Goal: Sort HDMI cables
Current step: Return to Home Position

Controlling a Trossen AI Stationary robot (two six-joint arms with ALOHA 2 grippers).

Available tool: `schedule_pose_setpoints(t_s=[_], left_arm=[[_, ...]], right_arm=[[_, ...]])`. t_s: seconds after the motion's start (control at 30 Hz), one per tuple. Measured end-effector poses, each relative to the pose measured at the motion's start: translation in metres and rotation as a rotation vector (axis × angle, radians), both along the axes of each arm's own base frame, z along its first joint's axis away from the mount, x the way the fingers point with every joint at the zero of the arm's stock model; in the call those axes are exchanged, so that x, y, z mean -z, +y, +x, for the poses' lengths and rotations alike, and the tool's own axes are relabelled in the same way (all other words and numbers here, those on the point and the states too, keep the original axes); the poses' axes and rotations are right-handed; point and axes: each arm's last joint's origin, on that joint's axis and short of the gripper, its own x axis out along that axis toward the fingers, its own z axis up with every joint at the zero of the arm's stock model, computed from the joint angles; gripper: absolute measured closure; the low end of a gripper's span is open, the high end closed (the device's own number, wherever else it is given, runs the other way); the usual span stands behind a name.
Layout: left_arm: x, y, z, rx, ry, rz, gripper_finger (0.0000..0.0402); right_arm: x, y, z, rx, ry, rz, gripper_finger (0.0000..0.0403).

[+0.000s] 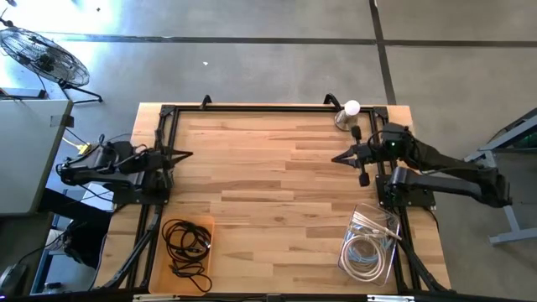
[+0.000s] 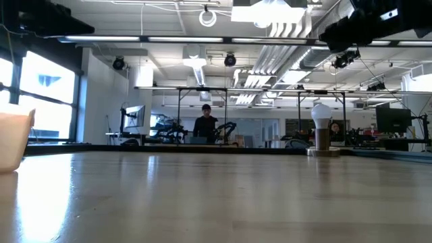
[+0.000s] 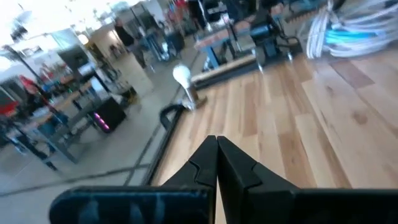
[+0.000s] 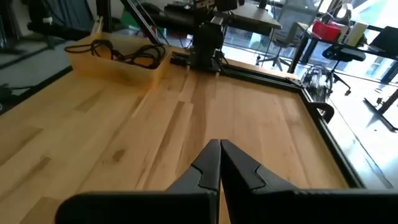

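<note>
Two bins hold everything: black HDMI cables [image 1: 186,243] piled in the orange bin [image 1: 158,262] at the table's 7 o'clock corner, white HDMI cables [image 1: 365,252] coiled in the transparent bin [image 1: 388,221] at 5 o'clock, colours apart, and no coil shows loose on the table [image 1: 277,184]. Left gripper [image 1: 186,154] at 9 o'clock, right gripper [image 1: 336,157] at 3 o'clock, each with fingers pressed together on nothing, tips facing centre, likely parked since sorting looks finished. A bulb-like white thing [image 1: 350,109] stands at 1 o'clock

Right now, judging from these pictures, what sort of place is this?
Probably an open robotics lab or workshop: bare ceiling ducts, rows of framed workbenches with monitors, and a concrete floor with a standing fan.
</note>
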Motion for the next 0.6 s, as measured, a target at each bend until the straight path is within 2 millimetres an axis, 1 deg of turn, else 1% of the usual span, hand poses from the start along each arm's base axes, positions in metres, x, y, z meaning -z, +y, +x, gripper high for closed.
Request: schedule_pose_setpoints(t_s=[0.07, 0.2, 0.33, 0.43, 0.53, 0.6], left_arm=[[0.004, 0.000, 0.003, 0.006, 0.003, -0.013, 0.0401], [0.013, -0.002, 0.014, 0.050, -0.064, -0.014, 0.0401], [0.030, -0.004, 0.025, 0.072, -0.078, -0.030, 0.0401], [0.044, -0.005, 0.033, 0.092, -0.097, -0.053, 0.0401], [0.058, -0.007, 0.041, 0.142, -0.140, -0.063, 0.0402], [0.069, -0.008, 0.045, 0.157, -0.136, -0.084, 0.0401]], right_arm=[[0.015, 0.000, 0.001, -0.012, -0.012, 0.012, 0.0403], [0.039, -0.001, 0.003, -0.007, -0.032, 0.032, 0.0403], [0.048, -0.001, 0.003, -0.012, -0.073, 0.055, 0.0403], [0.049, -0.001, 0.003, -0.010, -0.092, 0.068, 0.0403], [0.053, 0.000, 0.003, -0.012, -0.085, 0.076, 0.0403], [0.056, 0.000, 0.003, -0.010, -0.079, 0.082, 0.0403]])
